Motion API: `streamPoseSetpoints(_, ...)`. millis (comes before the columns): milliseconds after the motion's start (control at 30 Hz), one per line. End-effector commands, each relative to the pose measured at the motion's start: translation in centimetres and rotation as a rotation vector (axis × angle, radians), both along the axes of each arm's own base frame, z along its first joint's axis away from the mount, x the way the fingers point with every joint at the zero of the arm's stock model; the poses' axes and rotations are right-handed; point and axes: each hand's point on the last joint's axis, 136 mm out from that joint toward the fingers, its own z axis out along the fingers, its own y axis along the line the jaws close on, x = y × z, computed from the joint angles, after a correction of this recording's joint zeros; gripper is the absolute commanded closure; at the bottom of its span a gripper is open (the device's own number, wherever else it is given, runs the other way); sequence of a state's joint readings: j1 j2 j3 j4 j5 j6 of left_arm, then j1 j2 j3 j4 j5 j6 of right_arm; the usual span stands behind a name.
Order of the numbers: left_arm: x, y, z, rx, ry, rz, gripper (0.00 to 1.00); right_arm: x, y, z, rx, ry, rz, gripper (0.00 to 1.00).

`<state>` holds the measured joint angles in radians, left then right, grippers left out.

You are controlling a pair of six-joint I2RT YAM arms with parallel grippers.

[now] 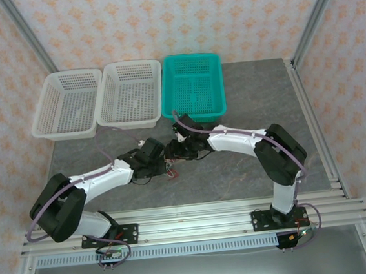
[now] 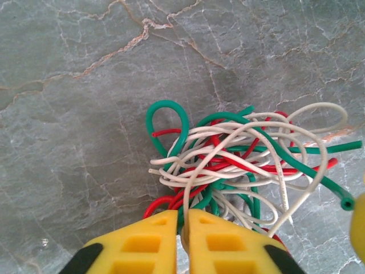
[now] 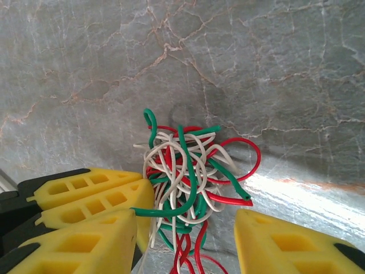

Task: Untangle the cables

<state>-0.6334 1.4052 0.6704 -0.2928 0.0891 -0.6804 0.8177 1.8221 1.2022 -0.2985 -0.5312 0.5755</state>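
My left gripper (image 2: 182, 237) was clenched on the cables (image 2: 228, 165), white strand pinched between its yellow fingers. Right gripper (image 3: 187, 231) was released, fingers wide apart either side of the tangle's near end. Red, white and green knot sat between my two grippers, over the grey marble table (image 2: 85, 103).

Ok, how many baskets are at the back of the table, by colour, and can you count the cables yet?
White baskets: 2 (left, middle)
Teal basket: 1
Total baskets: 3
The cables are red, white and green, but too knotted together to count.
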Motion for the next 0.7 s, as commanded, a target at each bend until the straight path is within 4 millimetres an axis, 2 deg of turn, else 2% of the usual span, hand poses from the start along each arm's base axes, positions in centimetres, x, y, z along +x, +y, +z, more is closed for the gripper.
streamPoseSetpoints(0, -0.6, 1.1, -1.7, 0.076, 0.037, 0.0, 0.91, -0.1, 0.1, 1.3, -0.003, -0.029, 0.018, 0.51)
streamPoseSetpoints(33, -0.5, 1.2, -1.7, 0.08, 0.038, 0.002, 0.92, -0.3, 0.2, 1.5, 0.008, -0.028, 0.03, 0.49)
streamPoseSetpoints(133, -0.5, 1.4, -1.8, 0.092, 0.038, 0.01, 0.97, -0.5, 0.6, 2.8, 0.052, -0.053, 0.04, 0.32)
streamPoseSetpoints(200, -0.5, 1.4, -1.8, 0.09, 0.033, 0.011, 0.98, -0.2, 0.3, 3.5, 0.063, -0.089, 0.028, 0.27)
streamPoseSetpoints(300, -0.4, 1.4, -1.6, 0.088, 0.025, 0.012, 1.0, 0.1, 0.1, 4.0, 0.062, -0.122, 0.026, 0.32)
streamPoseSetpoints(467, -0.3, 1.2, -1.0, 0.078, 0.005, 0.0, 1.0, 0.3, 1.1, 3.6, 0.05, -0.116, 0.054, 0.44)
streamPoseSetpoints(667, -0.2, -0.1, 0.4, -0.014, -0.059, -0.055, 1.0, 2.6, 1.3, 4.1, -0.022, -0.269, 0.113, 0.46)
